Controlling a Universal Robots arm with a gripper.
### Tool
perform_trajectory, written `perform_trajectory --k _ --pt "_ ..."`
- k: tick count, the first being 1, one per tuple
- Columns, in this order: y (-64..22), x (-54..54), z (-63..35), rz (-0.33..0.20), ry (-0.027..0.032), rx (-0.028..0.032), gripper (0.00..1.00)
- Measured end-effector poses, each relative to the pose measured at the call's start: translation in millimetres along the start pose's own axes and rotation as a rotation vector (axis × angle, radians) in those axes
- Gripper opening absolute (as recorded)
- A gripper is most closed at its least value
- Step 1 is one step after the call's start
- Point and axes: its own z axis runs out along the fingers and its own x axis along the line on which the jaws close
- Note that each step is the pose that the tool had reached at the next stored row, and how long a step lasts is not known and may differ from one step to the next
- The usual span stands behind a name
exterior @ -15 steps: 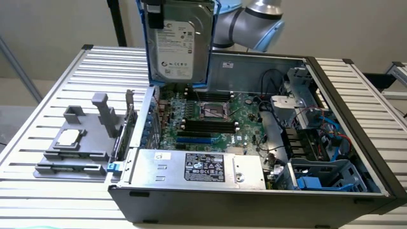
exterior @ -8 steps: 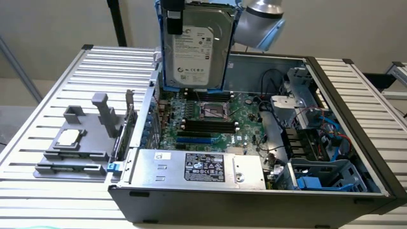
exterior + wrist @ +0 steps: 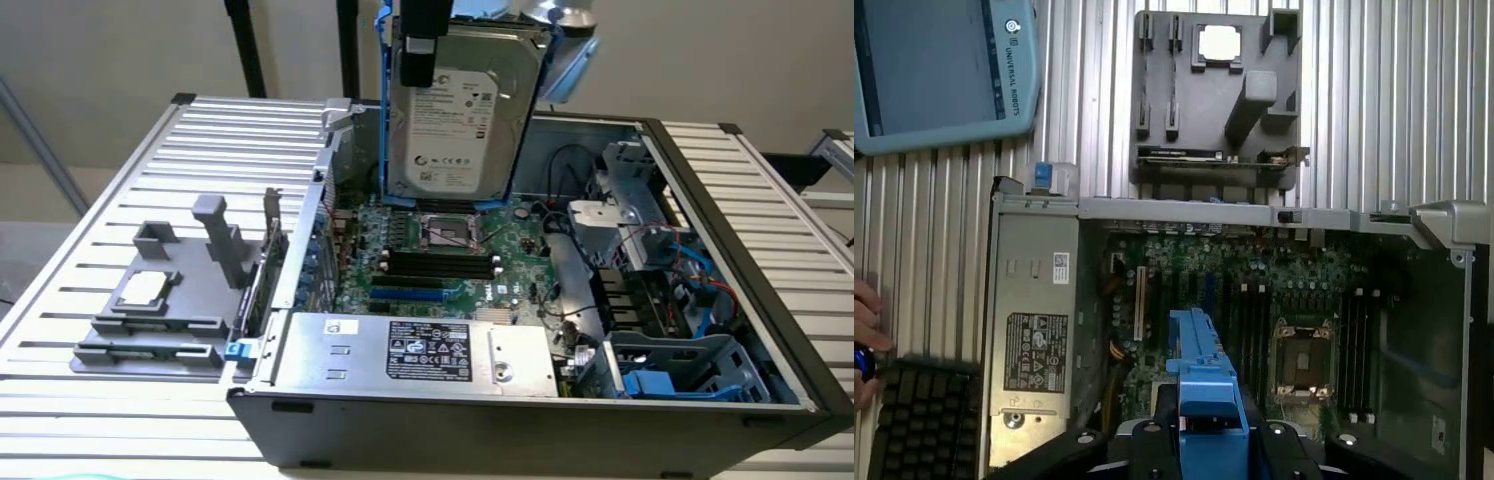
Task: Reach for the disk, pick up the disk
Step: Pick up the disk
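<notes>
Exterior view: the disk (image 3: 461, 110) hangs upright in the air above the open computer case (image 3: 694, 170), over the far part of the motherboard (image 3: 441, 270), its white label facing the camera and its blue carrier (image 3: 390, 150) framing its sides. The gripper (image 3: 424, 45) clamps the disk from above, a black finger (image 3: 420, 62) lying against the label face near its upper edge; the disk touches nothing in the case. The large silver box (image 3: 414, 352) with the black label sits along the case's near edge, and a blue drive cage (image 3: 674, 372) sits in the near corner on the exterior view's right. On the slatted tabletop (image 3: 80, 420), beside the case on the exterior view's left, rests the grey tray (image 3: 167, 305) with the small square chip (image 3: 144, 288).

In the wrist view, the blue carrier (image 3: 1206, 385) juts out between the black gripper (image 3: 1209, 440) parts, above the motherboard (image 3: 1254, 310). A teach pendant (image 3: 939, 70), a keyboard (image 3: 919, 425) and a person's hand (image 3: 866, 325) lie at the tabletop's edge.
</notes>
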Motion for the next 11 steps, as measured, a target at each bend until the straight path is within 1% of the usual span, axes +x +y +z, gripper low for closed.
perform_trajectory --k 11 --pt "-47.0 22.0 -0.3 0.0 0.0 0.0 0.33"
